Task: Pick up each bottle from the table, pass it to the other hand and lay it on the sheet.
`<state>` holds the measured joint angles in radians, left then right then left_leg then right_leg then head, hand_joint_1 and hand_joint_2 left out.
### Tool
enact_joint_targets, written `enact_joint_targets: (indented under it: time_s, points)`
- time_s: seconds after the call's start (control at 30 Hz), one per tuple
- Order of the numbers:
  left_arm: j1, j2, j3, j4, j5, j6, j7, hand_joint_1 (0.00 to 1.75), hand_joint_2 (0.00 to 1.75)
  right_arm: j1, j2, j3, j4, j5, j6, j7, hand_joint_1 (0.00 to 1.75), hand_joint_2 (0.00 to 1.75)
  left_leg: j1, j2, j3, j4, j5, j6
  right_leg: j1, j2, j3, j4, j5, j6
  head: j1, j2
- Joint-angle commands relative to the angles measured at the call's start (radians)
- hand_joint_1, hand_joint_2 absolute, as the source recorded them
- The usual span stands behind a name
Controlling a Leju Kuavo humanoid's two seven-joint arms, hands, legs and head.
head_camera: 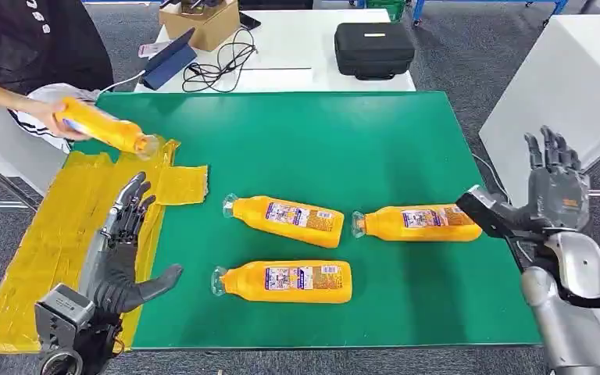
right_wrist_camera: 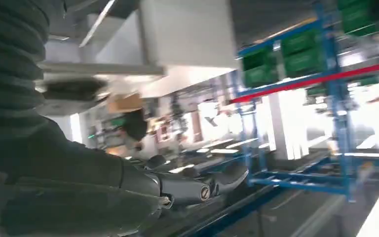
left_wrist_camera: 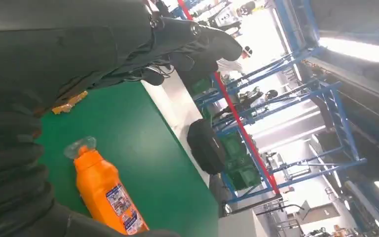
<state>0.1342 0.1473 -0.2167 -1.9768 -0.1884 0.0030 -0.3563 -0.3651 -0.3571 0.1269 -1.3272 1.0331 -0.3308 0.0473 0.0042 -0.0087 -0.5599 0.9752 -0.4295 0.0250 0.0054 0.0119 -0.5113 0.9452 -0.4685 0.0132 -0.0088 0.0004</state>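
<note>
Green bench (head_camera: 375,141) carries three orange bottles (head_camera: 285,220) lying flat mid-surface. Yellow sheet (head_camera: 55,234) at its left edge. Left hand (head_camera: 125,234) spread over sheet, holding nothing; right hand (head_camera: 551,183) spread, empty, off bench's right side. Person's hand (head_camera: 47,117) grips fourth bottle (head_camera: 105,129) above sheet.

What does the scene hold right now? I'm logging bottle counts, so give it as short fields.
bottles on table: three, lying on the green mat: one nearest the robot, one in the middle, one to the right
fourth bottle: held by a person's hand above the yellow sheet
left hand: open, over the sheet's edge
right hand: open, raised beside the table
</note>
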Motion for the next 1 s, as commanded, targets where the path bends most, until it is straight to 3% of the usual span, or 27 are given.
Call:
enact_joint_targets:
  time_s: [0.03,0.27,0.33,0.47,0.87,1.0]
  points:
    - [-0.008,0.02,-0.022,0.065,0.007,0.006,0.0,0.0,1.75,-0.142,0.028,0.179,0.118,-0.082,0.056,-0.053,0.0,1.75,0.0,0.004,0.004,-0.001,-0.001,-0.001,0.0,0.003,0.003,-0.001,0.0,0.001,0.0,0.0]
    - [-0.002,0.017,-0.001,0.078,0.01,0.007,-0.009,0.0,1.75,-0.199,0.041,0.293,0.105,-0.121,0.185,-0.05,0.0,1.75,0.0,0.009,0.004,0.0,-0.003,-0.002,0.0,0.007,0.002,0.0,0.0,0.001,0.0,0.0]
    - [-0.007,0.011,0.002,0.079,0.011,0.003,-0.008,0.0,1.75,-0.21,0.036,0.32,0.108,-0.111,0.243,-0.018,0.0,1.75,0.0,0.002,0.001,-0.001,0.0,-0.001,0.0,0.001,0.0,0.0,0.0,0.001,0.0,0.0]
    - [-0.028,-0.003,0.007,0.092,0.008,-0.016,0.013,0.0,1.75,-0.235,0.034,0.369,0.133,-0.103,0.378,0.055,0.0,1.75,-0.001,0.002,0.001,-0.001,-0.001,0.0,-0.001,0.001,0.001,0.0,0.0,0.001,0.0,0.0]
    - [-0.032,-0.007,0.007,0.099,0.005,-0.025,0.017,0.0,1.75,-0.235,0.035,0.377,0.169,-0.085,0.395,0.074,0.0,1.75,0.0,0.001,0.003,0.0,-0.002,-0.001,0.0,-0.001,0.003,-0.001,-0.001,0.001,0.0,0.0]
    - [-0.037,-0.024,0.011,0.095,-0.003,-0.047,0.04,0.0,1.75,-0.248,0.022,0.398,0.211,-0.079,0.486,0.104,0.0,1.75,-0.001,0.0,0.001,0.0,-0.001,0.0,-0.001,-0.001,0.001,0.0,-0.001,0.001,0.0,0.0]
